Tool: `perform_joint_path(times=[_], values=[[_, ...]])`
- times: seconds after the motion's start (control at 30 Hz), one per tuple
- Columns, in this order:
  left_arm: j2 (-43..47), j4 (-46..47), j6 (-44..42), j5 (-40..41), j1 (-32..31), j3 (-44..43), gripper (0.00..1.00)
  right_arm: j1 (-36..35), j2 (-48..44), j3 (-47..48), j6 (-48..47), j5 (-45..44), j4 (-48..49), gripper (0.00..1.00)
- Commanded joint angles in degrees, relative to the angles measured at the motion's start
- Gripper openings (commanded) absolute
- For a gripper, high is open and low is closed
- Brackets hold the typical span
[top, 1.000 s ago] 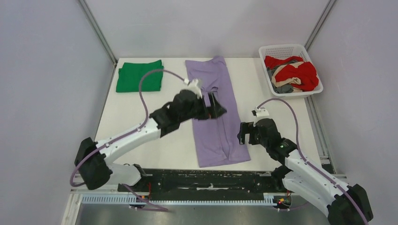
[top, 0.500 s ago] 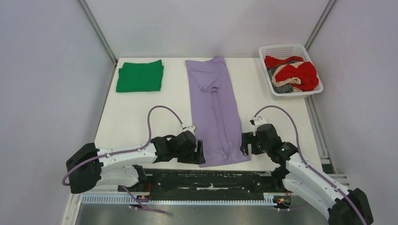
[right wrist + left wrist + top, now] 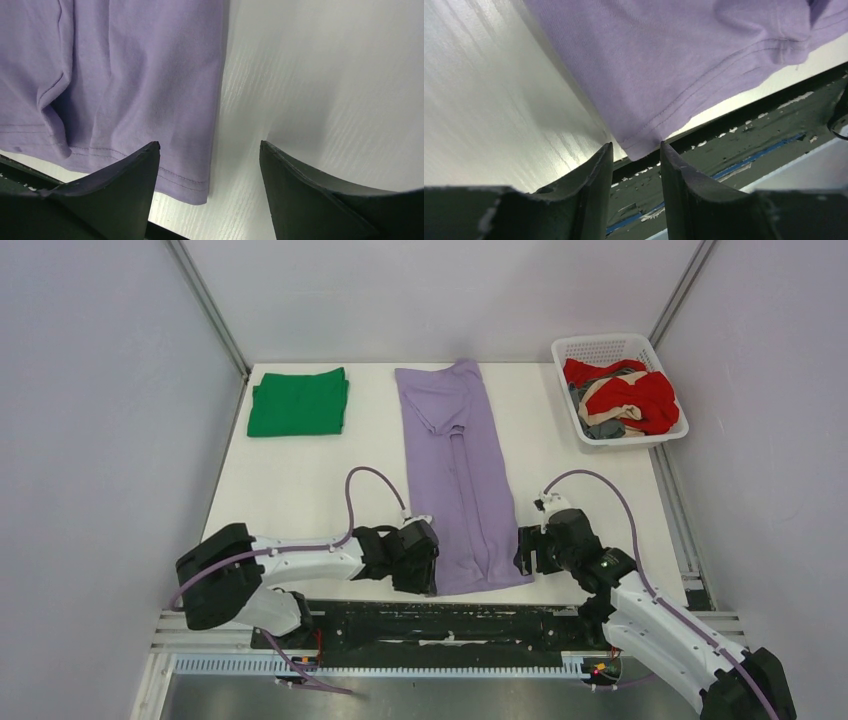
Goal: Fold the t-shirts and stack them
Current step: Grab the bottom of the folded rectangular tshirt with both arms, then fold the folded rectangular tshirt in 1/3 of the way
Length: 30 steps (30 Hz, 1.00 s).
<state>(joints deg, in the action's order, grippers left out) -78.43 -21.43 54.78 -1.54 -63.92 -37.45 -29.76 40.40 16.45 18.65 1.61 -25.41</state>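
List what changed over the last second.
The left end effector pulled back from over the middle of the purple shirt to its near left corner; it is open and holds nothing. The right end effector edged closer to the near right corner, also open. The purple shirt, green shirt and basket lie as before.
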Motion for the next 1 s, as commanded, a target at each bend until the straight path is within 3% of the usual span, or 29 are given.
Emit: perform_joint_path(times=[0.0,0.07,0.37,0.7,0.8,0.87,0.97], values=[[-4.24,-1.51,0.58,-0.22,-0.74,-3.33,0.41,0.23,-0.91,-0.17,0.54,1.6,0.4,0.74],[-6.36,-2.71,-0.08,-0.5,-1.03,-4.69,0.33,0.18,-1.11,-0.26,0.67,2.07,-0.02,0.73],[-7.77,-10.16,0.48,4.04,-1.26,-8.03,0.03,0.23,-0.15,-0.68,1.24,6.41,-2.88,0.51],[-5.78,-11.62,1.24,5.04,-1.43,-7.83,0.02,0.14,2.01,0.54,-1.18,11.46,-9.71,0.36],[-5.17,-11.62,1.29,5.06,-1.62,-7.65,0.02,0.1,1.44,0.13,-2.19,13.06,-10.25,0.19],[-4.36,-10.6,0.44,4.04,-2.39,-7.41,0.02,0.05,1.39,-0.33,-3.07,15.58,-9.63,0.0],[-0.31,-11.1,-0.54,5.46,-5.49,-7.99,0.02,-0.05,-0.03,0.87,-4.13,19.18,-8.56,0.0]])
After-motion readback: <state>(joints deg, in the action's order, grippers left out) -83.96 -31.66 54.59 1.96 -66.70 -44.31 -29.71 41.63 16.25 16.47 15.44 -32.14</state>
